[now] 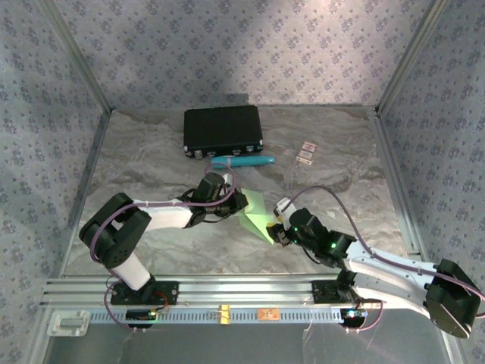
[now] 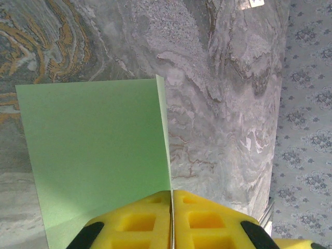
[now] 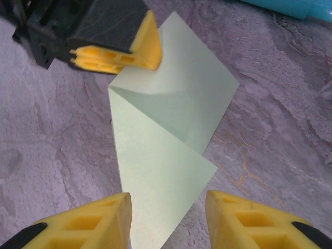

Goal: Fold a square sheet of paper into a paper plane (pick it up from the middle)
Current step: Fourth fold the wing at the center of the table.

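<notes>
The pale green sheet of paper lies mid-table, partly folded, with one flap raised. My left gripper is shut on the paper's far-left edge. In the left wrist view its yellow fingers meet on the thin standing edge, and the green sheet spreads to the left. My right gripper is at the paper's near corner. In the right wrist view it stands open, the pointed corner of the paper lying between its fingers. The left gripper pinches the sheet's top there.
A black case sits at the back of the marbled table, with a teal tube just in front of it, also seen as a teal tube in the right wrist view. Small cards lie back right. Patterned walls enclose the table.
</notes>
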Available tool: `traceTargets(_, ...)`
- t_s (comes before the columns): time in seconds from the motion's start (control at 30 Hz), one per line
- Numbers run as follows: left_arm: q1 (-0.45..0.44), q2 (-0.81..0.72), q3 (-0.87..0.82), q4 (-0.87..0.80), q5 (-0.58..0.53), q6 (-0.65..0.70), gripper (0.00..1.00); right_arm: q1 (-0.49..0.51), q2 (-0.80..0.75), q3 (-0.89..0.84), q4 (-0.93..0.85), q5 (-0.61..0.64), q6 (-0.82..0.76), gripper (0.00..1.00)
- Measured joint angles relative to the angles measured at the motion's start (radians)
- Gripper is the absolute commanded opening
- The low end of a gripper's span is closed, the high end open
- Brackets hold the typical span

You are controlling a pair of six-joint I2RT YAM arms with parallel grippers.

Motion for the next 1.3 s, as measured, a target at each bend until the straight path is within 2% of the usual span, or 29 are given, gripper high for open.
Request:
traceTargets(0.37,0.0,0.0,0.0,0.004,0.008,-0.004,0.1,0.144,0.226,0.049,0.028,0.11,-0.08,0.44)
traceTargets(0.6,0.0,0.001,0.0,0.004,0.015,-0.011,0.1,0.198,0.367,0.111,0.044,0.217,-0.087,0.45)
traceTargets(0.77,0.0,0.007,0.0,0.005,0.015,-0.014,0.1,0.215,0.463,0.13,0.049,0.299,-0.082,0.41)
traceTargets(1.0,0.0,0.013,0.002,0.004,0.016,-0.014,0.1,0.217,0.485,0.131,0.06,0.345,-0.059,0.3)
traceTargets(1.2,0.0,0.013,0.002,0.005,0.016,-0.014,0.1,0.218,0.485,0.131,0.075,0.344,-0.043,0.29)
traceTargets(1.3,0.0,0.013,0.002,0.005,0.015,-0.014,0.1,0.219,0.485,0.131,0.081,0.343,-0.036,0.25)
